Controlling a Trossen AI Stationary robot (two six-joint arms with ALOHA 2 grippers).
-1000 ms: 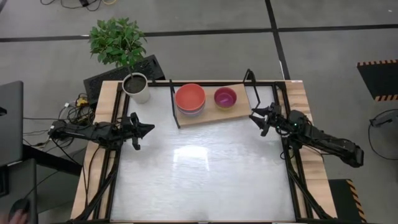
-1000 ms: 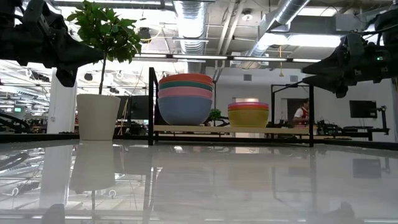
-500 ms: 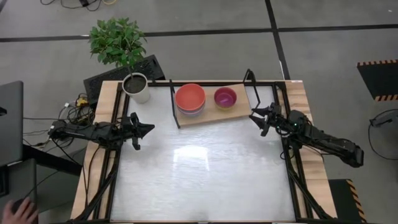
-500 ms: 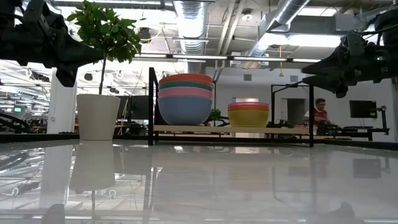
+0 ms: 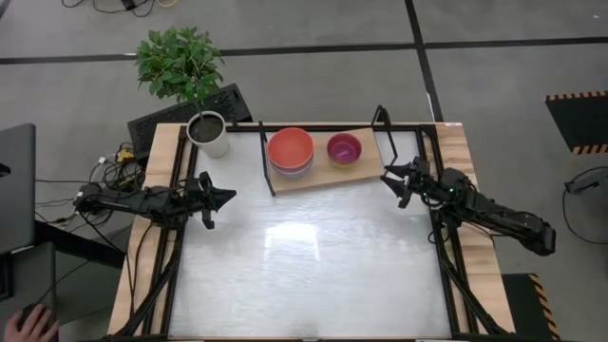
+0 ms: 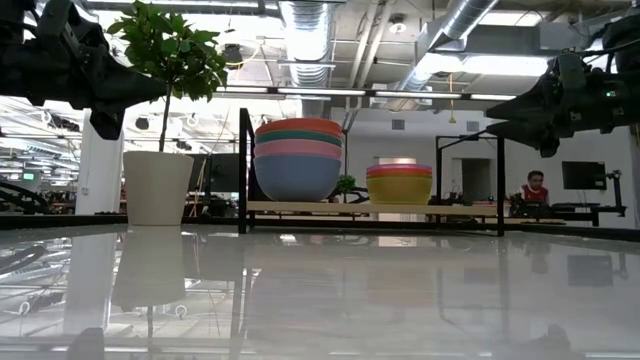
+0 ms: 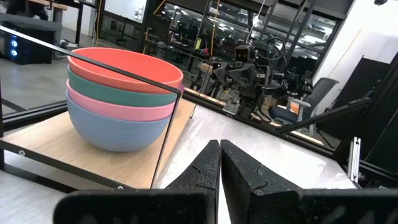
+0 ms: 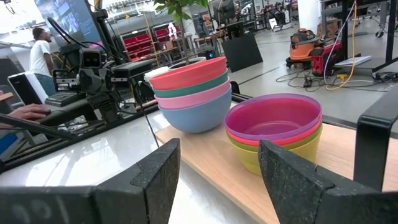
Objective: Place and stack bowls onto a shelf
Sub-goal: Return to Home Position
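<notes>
Two stacks of bowls stand on the shelf (image 5: 318,175) at the table's far edge. The taller stack (image 5: 290,150) is blue, pink, teal and orange-red from bottom to top (image 6: 298,158). The shorter stack (image 5: 344,148) has yellow at the bottom and purple on top (image 8: 273,127). My left gripper (image 5: 231,197) hangs shut and level at the table's left side, pointing toward the shelf (image 7: 219,144). My right gripper (image 5: 388,176) hangs open and level by the shelf's right end (image 8: 219,149), with nothing between its fingers.
A white plant pot (image 5: 209,133) with a leafy plant stands at the table's far left corner. Black frame rails (image 5: 446,256) run along both table sides. A person's hand (image 5: 38,323) shows off the table at the near left. Bare white tabletop (image 5: 313,256) lies before the shelf.
</notes>
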